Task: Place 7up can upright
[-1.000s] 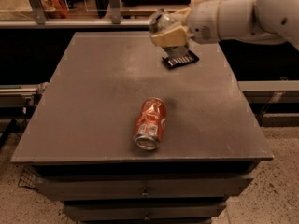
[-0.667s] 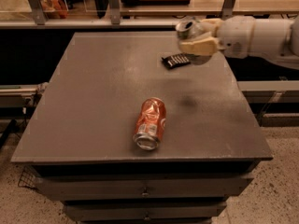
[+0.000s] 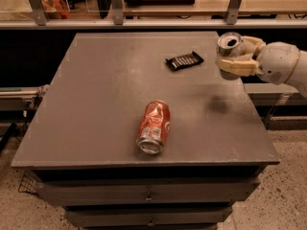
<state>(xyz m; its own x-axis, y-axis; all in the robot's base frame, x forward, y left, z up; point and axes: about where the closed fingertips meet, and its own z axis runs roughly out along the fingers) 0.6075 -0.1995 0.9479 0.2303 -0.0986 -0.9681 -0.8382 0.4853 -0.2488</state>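
My gripper [image 3: 236, 54] is at the right side of the table, above its right edge, shut on the 7up can [image 3: 229, 48]. The silver can is held nearly upright in the air, its open top facing up and toward the camera. One cream finger [image 3: 238, 65] wraps across its front, and most of the can's body is hidden behind the fingers. Its shadow [image 3: 219, 104] falls on the table below. The white arm reaches in from the right.
An orange-red dented soda can [image 3: 154, 126] lies on its side near the front middle of the dark grey table [image 3: 96, 90]. A black snack bar wrapper [image 3: 184, 60] lies at the back right. Drawers are under the table, and a rail and shelf run behind it.
My gripper has carried the 7up can to the right, from over the black wrapper to the table's right edge, and the can has turned more upright.
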